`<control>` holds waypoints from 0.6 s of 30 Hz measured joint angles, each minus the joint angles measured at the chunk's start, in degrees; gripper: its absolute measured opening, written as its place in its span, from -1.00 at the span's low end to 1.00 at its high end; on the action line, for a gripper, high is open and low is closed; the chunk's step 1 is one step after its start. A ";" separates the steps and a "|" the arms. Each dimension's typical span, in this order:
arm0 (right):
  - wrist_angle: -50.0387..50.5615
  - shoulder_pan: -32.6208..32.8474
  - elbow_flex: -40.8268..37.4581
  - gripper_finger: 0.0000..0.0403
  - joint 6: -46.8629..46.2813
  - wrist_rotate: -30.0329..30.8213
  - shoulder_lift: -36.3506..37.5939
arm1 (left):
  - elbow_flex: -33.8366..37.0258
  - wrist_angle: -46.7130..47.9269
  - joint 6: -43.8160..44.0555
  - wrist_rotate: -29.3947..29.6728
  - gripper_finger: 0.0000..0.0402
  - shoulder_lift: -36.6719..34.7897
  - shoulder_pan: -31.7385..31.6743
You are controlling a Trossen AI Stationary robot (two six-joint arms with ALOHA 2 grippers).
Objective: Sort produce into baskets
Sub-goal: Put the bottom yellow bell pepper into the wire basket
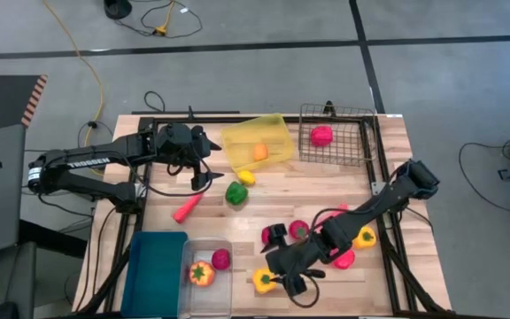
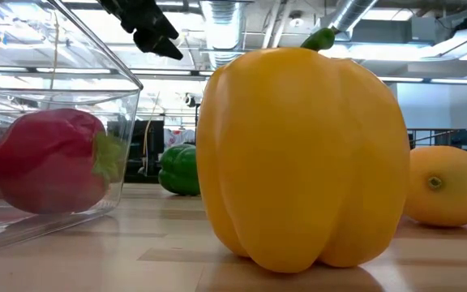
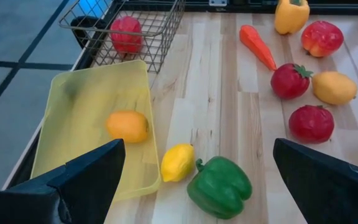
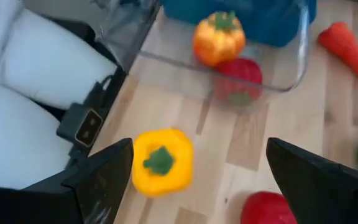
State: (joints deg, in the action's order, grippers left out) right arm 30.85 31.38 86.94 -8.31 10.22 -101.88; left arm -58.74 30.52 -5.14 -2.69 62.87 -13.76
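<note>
My left gripper (image 1: 209, 177) hangs open and empty over the table beside the yellow tray (image 1: 273, 131). Just ahead of it (image 3: 197, 149) lie a yellow lemon (image 3: 178, 162) and a green pepper (image 3: 219, 185). The tray holds an orange lemon (image 3: 127, 126). The wire basket (image 1: 352, 146) holds a red piece (image 1: 322, 135). My right gripper (image 1: 292, 282) is open near the table's front edge, next to a yellow pepper (image 1: 264, 281). In its wrist view the pepper (image 4: 162, 160) stands on the wood between and ahead of the fingers (image 4: 199, 146), apart from them.
The clear bin (image 1: 224, 301) holds an orange pepper (image 1: 201, 274) and a red piece (image 1: 221, 259); the blue bin (image 1: 155, 266) stands to its left. A carrot (image 1: 187, 208) lies mid-left. Red tomatoes, a yellow pepper (image 1: 364, 237) and other pieces lie around my right arm.
</note>
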 joint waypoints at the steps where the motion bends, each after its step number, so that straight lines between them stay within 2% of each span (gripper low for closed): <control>1: 0.17 0.22 -0.03 0.95 -0.02 0.04 -0.68 | 0.00 0.00 0.01 0.02 0.99 0.00 0.02; 4: 0.16 0.50 -0.08 0.95 0.40 -0.01 -3.11 | 0.00 0.00 0.32 0.01 0.99 0.00 0.02; 10: -1.42 1.19 -0.09 0.95 6.86 -0.88 -7.83 | -0.02 0.00 0.45 0.03 0.99 0.00 0.02; 18: -1.53 1.40 -0.07 0.95 6.66 -1.23 -10.04 | -0.02 0.04 0.45 0.02 0.99 0.00 0.02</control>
State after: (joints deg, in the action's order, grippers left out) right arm 29.31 32.78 86.87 -1.65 8.99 -111.92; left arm -58.76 30.57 -4.69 -2.67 62.87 -13.74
